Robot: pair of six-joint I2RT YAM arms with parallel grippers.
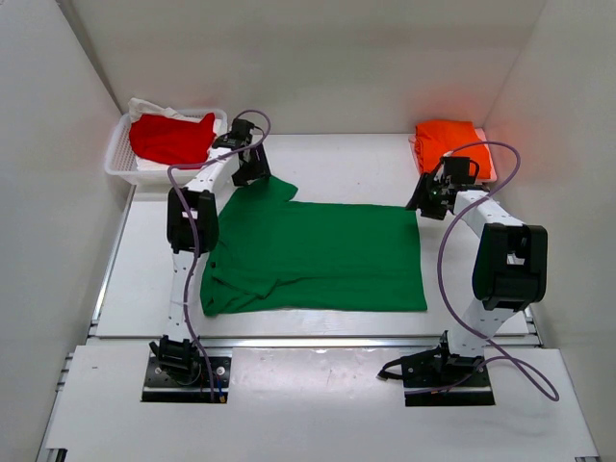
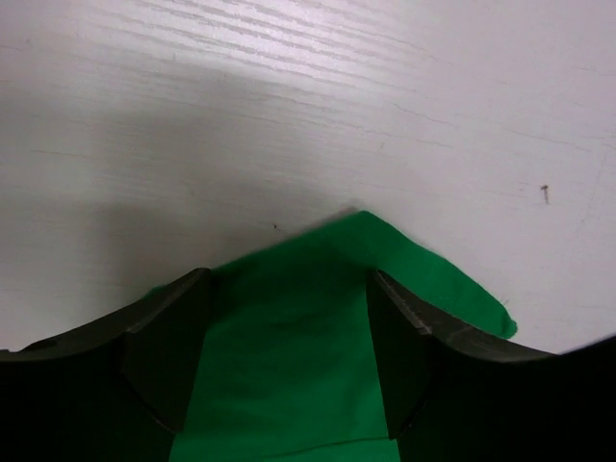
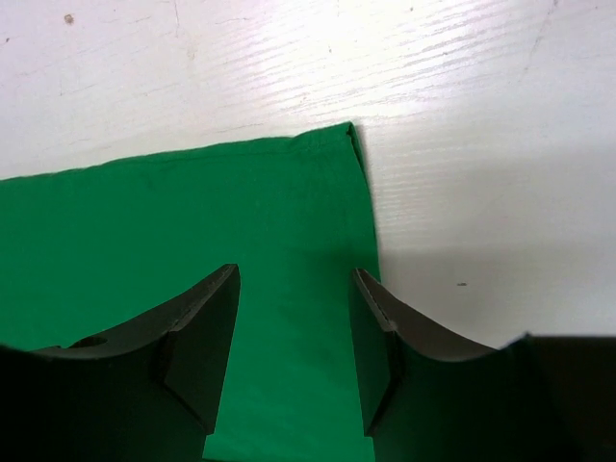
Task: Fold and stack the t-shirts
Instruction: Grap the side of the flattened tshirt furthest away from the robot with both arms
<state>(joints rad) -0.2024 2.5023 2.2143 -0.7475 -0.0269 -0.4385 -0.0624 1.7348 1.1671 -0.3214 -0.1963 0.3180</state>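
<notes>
The left fingers (image 2: 166, 351) are hanging open astride the far-left sleeve tip of the green shirt (image 1: 318, 255), and the right fingers (image 3: 199, 351) are gaping over its far-right corner on the tabletop (image 1: 332, 164). Either pair may be closing too near the edge and slipping off, skewing the fold. The far-left basket (image 1: 117, 166) is holding the red shirt (image 1: 171, 138) over white cloth (image 1: 144, 104).

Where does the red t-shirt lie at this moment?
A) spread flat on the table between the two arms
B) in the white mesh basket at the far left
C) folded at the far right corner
B: the red t-shirt lies in the white basket at the far left; the green t-shirt is the one spread flat, and the orange t-shirt sits at the far right.
</notes>
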